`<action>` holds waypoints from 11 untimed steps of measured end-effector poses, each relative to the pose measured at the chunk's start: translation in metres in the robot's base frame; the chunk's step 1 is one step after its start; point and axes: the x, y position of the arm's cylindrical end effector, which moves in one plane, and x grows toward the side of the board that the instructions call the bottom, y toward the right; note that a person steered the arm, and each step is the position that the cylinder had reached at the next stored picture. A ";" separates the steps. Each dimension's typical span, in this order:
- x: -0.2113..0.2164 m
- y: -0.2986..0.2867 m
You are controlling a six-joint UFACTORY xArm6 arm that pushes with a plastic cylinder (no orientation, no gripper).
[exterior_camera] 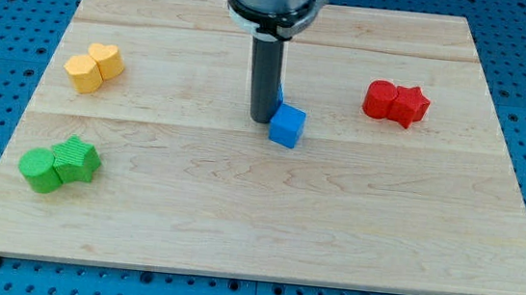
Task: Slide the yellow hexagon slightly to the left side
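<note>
- Tip of rod, my tip (262,119): no jaws fitted, so nothing to open or clamp; rests on the wooden board (255,234) near centre, touching or just beside the blue cube (286,127), which sits at its 3 o'clock
- Second blue block: a sliver shows behind the rod, shape not readable
- Yellow hexagon (83,73): task item, well apart from my tip at roughly 9 o'clock, upper part of the view's left; touching the yellow heart (107,60), which lies at its 1 o'clock
- Green pair (59,164): two blocks in contact, at 8 o'clock from my tip, shapes unclear
- Red pair (396,102): two blocks in contact, at 3 o'clock, far side
- Risk, approach: travelling straight toward 9 o'clock, the rod would likely meet the heart first or clip both yellows, dragging the heart along
- Risk, contact point: a push off the hexagon's centre line would probably spin it rather than slide it
- Risk, overshoot: only a slight move is wanted and the board's left edge is near; a long stroke could carry it off
- Risk, departure: leaving carelessly may nudge the blue cube
</note>
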 end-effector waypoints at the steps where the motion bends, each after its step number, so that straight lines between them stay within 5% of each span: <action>1: 0.006 0.015; 4: 0.030 0.051; 8: 0.037 -0.172; 11: -0.018 -0.233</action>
